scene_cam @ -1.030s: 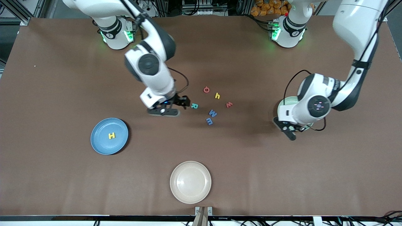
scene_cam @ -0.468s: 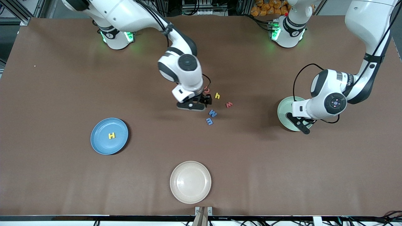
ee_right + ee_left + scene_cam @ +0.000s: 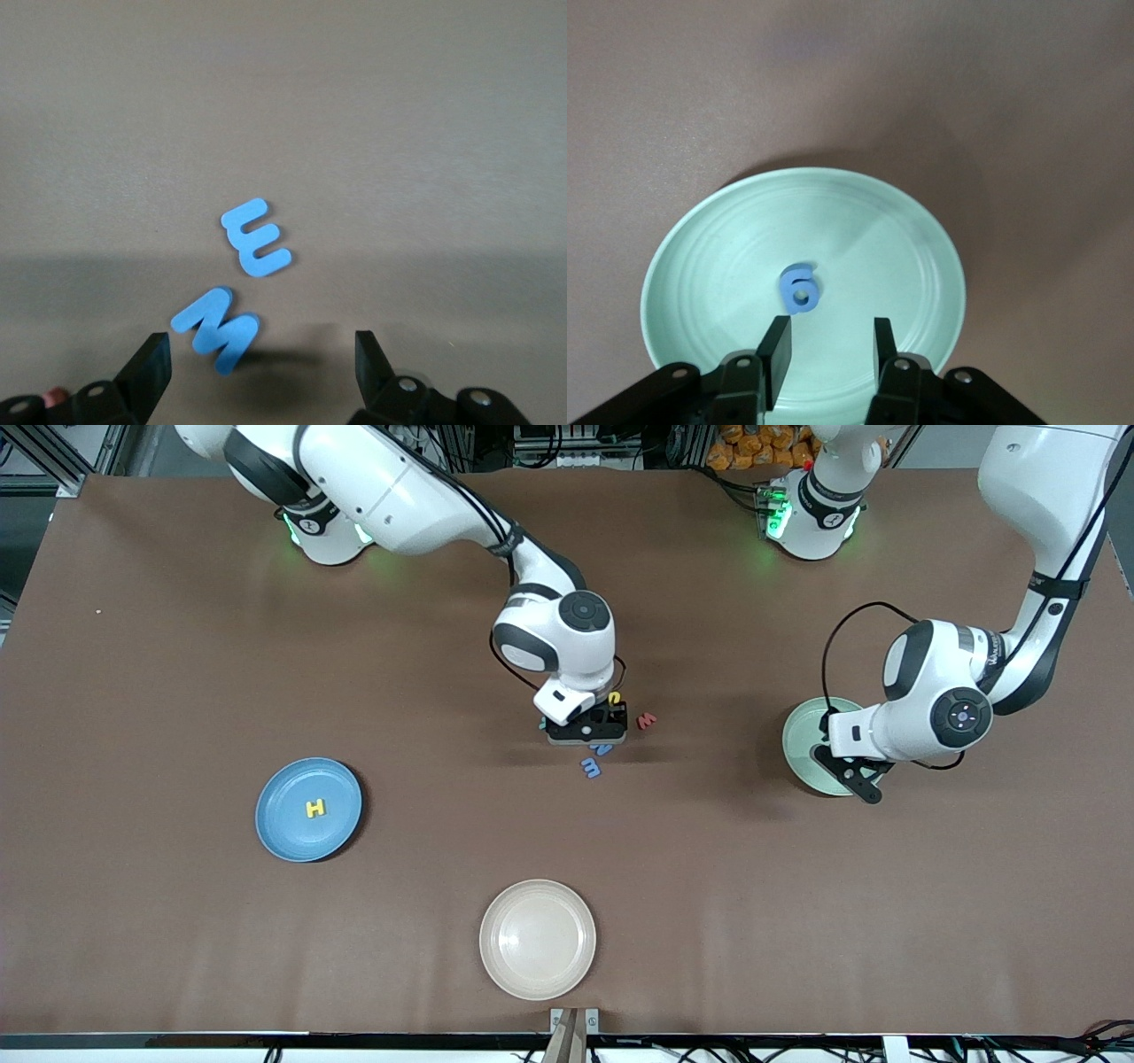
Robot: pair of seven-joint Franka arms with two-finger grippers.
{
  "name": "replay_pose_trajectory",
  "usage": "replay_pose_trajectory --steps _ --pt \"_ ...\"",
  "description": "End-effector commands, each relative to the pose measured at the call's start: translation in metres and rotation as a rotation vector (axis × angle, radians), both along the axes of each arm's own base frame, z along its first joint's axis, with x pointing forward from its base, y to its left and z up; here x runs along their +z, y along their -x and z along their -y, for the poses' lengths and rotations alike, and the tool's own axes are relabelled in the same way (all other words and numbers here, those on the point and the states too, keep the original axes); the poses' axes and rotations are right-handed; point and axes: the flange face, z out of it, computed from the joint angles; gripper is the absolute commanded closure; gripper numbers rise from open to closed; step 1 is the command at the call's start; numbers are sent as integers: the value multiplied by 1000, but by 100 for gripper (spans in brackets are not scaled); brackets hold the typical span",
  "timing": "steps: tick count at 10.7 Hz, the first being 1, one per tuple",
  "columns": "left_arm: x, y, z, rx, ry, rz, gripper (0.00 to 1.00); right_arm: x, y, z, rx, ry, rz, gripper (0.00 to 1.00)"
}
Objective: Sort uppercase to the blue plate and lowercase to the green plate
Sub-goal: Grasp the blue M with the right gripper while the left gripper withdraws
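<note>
My right gripper [image 3: 586, 732] hangs open low over the letter cluster at mid-table. In the right wrist view its open jaws [image 3: 261, 356] sit beside the blue M [image 3: 215, 328], with the blue m [image 3: 255, 236] just past it. In the front view the blue M [image 3: 603, 749], blue m [image 3: 591, 767], red w [image 3: 647, 720] and yellow h [image 3: 614, 698] show around the hand. The R and G are hidden under it. The yellow H [image 3: 315, 808] lies on the blue plate [image 3: 283, 828]. My left gripper [image 3: 850, 776] is open and empty over the green plate [image 3: 800, 751], which holds the blue g [image 3: 799, 288].
A cream plate [image 3: 538, 939] sits near the table's front edge, nearer the front camera than the letters. The blue plate is toward the right arm's end and the green plate [image 3: 904, 239] toward the left arm's end.
My right arm swung from beside the R toward the left arm's end and now covers the R and G, over the blue M. My left gripper shifted slightly over the green plate.
</note>
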Motion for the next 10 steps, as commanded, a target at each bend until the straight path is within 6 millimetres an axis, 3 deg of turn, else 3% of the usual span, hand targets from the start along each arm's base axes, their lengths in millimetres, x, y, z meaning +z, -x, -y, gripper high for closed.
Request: replay_pose_trajectory --steps 1,5,8,10 --pt "20 8 24 116 -11 20 55 -12 -6 -13 23 3 25 9" --pt "34 11 58 206 -23 41 55 -14 -2 -22 33 -7 27 17" --pt "36 14 72 181 -17 43 55 -13 -4 -27 76 -9 33 33" --pt "40 15 77 172 -13 49 55 -19 -3 -26 93 -1 28 34"
